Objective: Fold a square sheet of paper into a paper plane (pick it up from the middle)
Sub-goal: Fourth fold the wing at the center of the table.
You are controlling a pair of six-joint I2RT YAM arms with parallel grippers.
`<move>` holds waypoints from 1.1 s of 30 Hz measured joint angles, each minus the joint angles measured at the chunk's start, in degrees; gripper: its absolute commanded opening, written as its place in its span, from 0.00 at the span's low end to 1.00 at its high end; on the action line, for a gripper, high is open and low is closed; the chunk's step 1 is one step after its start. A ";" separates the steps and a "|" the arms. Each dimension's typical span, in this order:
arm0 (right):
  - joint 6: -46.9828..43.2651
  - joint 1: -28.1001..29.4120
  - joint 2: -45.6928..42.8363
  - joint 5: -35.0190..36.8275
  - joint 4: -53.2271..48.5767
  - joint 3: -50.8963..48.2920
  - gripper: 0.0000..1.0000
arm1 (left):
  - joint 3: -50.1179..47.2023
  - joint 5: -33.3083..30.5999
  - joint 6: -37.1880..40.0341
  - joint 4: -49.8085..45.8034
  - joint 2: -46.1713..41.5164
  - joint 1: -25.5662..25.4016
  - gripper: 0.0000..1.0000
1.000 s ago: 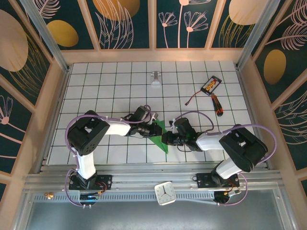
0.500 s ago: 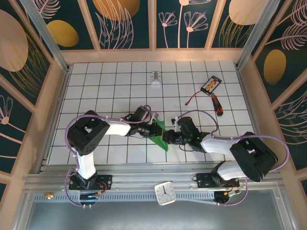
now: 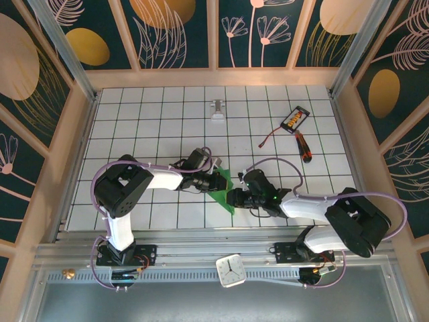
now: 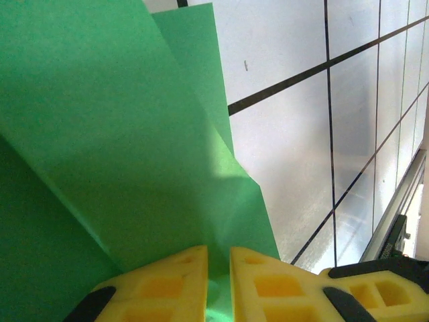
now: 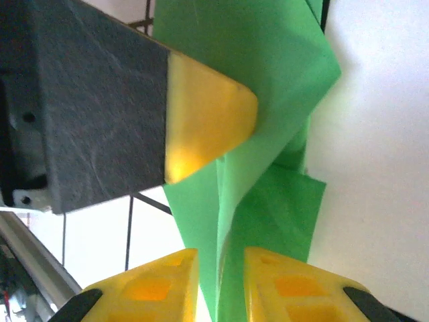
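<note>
The square sheet of paper (image 3: 222,195), bright green, lies folded in layers into a narrow pointed shape like a paper plane, near the table's front middle. My left gripper (image 3: 219,182) reaches in from the left and is shut on the paper's upper part. In the left wrist view the green paper (image 4: 134,134) runs into the thin slit between the yellow fingers of my left gripper (image 4: 218,268). My right gripper (image 3: 232,197) comes from the right at the paper's lower part. Its jaws (image 5: 221,268) stand slightly apart around a raised fold of the paper (image 5: 268,100), open. The left gripper's fingertip (image 5: 208,121) presses the paper just beyond.
A red-handled screwdriver (image 3: 303,147) and a black device (image 3: 295,119) with a loose wire lie at the back right. A small white object (image 3: 218,111) sits at the back middle. A clock (image 3: 232,270) rests on the near rail. Wooden walls border the tiled table.
The right gripper's jaws have opened a little around the paper fold, and the right arm's elbow has swung out to the right and lower. The left arm has stayed still.
</note>
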 measured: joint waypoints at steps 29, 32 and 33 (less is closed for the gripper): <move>0.31 0.07 0.57 -0.48 5.60 -3.28 0.00 | 0.50 -0.72 0.68 -0.79 0.00 -0.04 0.18; 1.14 -1.14 0.09 -1.99 7.61 -4.70 0.00 | 0.50 -0.72 0.68 -0.79 0.00 -0.04 0.18; 1.55 -1.55 0.04 -2.58 8.33 -5.09 0.00 | 0.50 -0.72 0.68 -0.79 0.00 -0.04 0.18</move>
